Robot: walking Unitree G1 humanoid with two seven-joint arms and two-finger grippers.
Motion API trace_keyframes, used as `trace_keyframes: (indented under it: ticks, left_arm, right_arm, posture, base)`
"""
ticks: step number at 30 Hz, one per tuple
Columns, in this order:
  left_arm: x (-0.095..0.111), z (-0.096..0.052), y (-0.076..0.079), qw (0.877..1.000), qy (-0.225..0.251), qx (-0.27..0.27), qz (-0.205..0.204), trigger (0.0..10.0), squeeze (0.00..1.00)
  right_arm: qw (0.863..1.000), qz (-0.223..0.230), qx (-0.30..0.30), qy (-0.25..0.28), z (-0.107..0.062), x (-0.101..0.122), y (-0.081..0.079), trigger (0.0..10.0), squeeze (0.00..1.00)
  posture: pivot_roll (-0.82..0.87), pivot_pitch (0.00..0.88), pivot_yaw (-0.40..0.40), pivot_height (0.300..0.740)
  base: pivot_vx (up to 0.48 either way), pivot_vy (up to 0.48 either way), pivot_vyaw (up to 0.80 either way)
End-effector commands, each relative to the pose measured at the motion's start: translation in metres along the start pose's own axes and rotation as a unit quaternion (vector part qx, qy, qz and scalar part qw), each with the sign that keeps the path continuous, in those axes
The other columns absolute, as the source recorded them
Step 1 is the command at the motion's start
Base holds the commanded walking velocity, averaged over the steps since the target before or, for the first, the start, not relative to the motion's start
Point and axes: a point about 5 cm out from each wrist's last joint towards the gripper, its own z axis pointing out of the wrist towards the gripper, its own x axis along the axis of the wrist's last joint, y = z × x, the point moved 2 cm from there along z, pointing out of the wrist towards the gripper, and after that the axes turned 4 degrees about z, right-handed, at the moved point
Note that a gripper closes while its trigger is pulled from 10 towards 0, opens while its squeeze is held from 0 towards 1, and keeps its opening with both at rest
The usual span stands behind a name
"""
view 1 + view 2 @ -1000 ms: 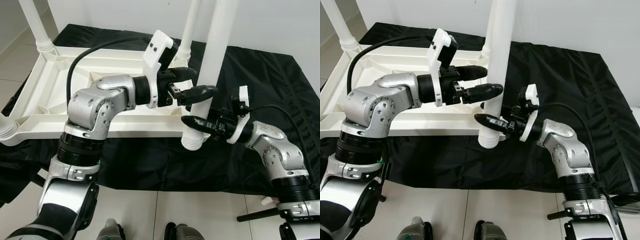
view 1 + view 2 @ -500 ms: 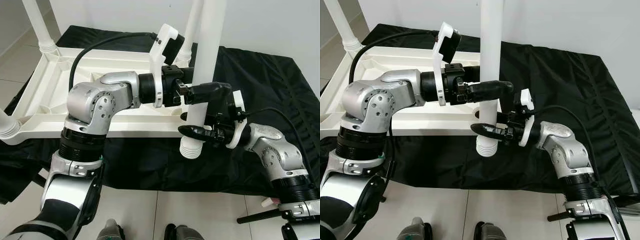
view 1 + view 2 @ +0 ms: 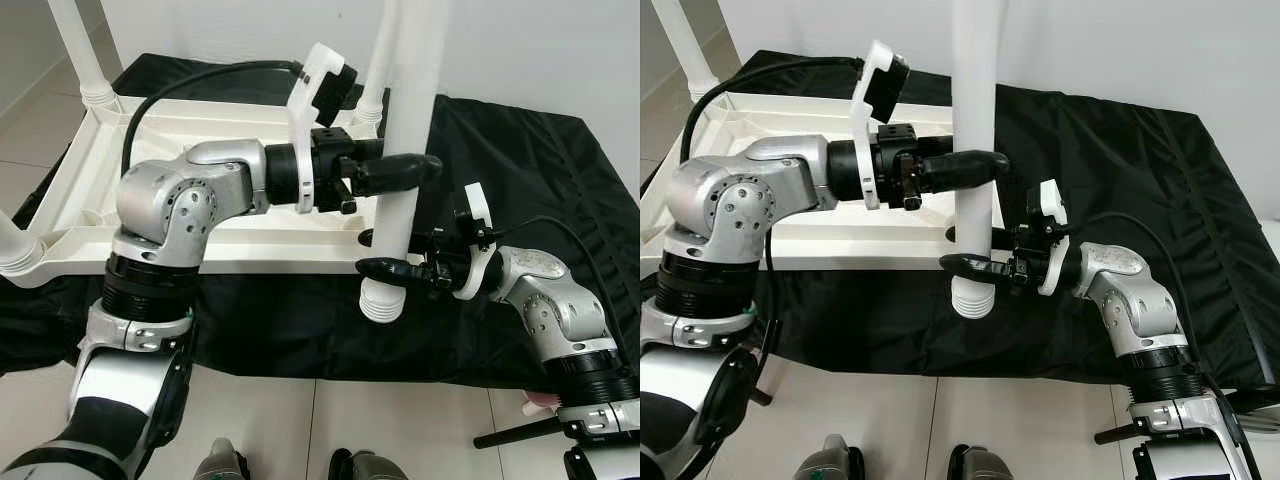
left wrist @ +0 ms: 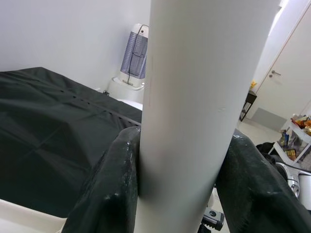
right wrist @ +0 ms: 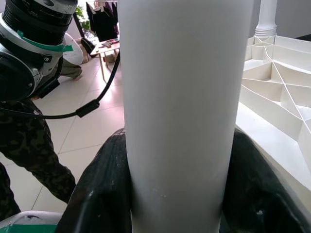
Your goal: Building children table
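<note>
The white tabletop [image 3: 200, 150] lies upside down on a black cloth [image 3: 520, 200] with legs already standing in at least two corners, so I judge the build well along. The left gripper [image 3: 395, 172] and right gripper [image 3: 390, 268] both pinch a loose leg [image 3: 405, 130] upright at the near corner, its ribbed end not seated; its top is cut off, its socket hidden.

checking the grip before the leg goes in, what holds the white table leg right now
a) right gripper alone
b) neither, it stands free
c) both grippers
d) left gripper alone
c: the left gripper clamps the white table leg higher up and the right gripper clamps it near its ribbed end.
</note>
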Motion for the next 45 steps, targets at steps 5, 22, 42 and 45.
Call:
trace_keyframes:
  ticks: [5,22,42,45]
  left_arm:
    - [0.001,0.011,0.01,0.999,-0.014,-0.039,0.02,10.0,0.0]
    - [0.001,0.008,-0.007,0.999,-0.027,0.026,0.037,10.0,0.0]
    - [0.008,0.005,-0.036,0.984,-0.054,0.134,0.108,10.0,0.0]
    - [0.01,0.005,-0.036,0.983,-0.053,0.137,0.112,10.0,0.0]
  right_arm:
    - [0.999,-0.012,-0.047,0.011,-0.004,0.008,0.013,10.0,0.0]
    - [0.994,-0.002,-0.109,0.031,-0.001,0.008,0.022,10.0,0.0]
    - [0.972,0.001,-0.236,0.015,0.014,0.005,0.038,10.0,0.0]
    - [0.968,-0.001,-0.25,0.021,0.022,0.007,0.038,10.0,0.0]
  posture:
    - [-0.01,0.08,-0.059,0.74]
    - [-0.01,0.107,-0.06,0.74]
    - [-0.02,0.126,-0.059,0.74]
    - [-0.02,0.129,-0.06,0.74]
  base:
    - [0.0,0.0,0.0]
    - [0.0,0.0,0.0]
    - [0.0,0.0,0.0]
    - [0.0,0.0,0.0]
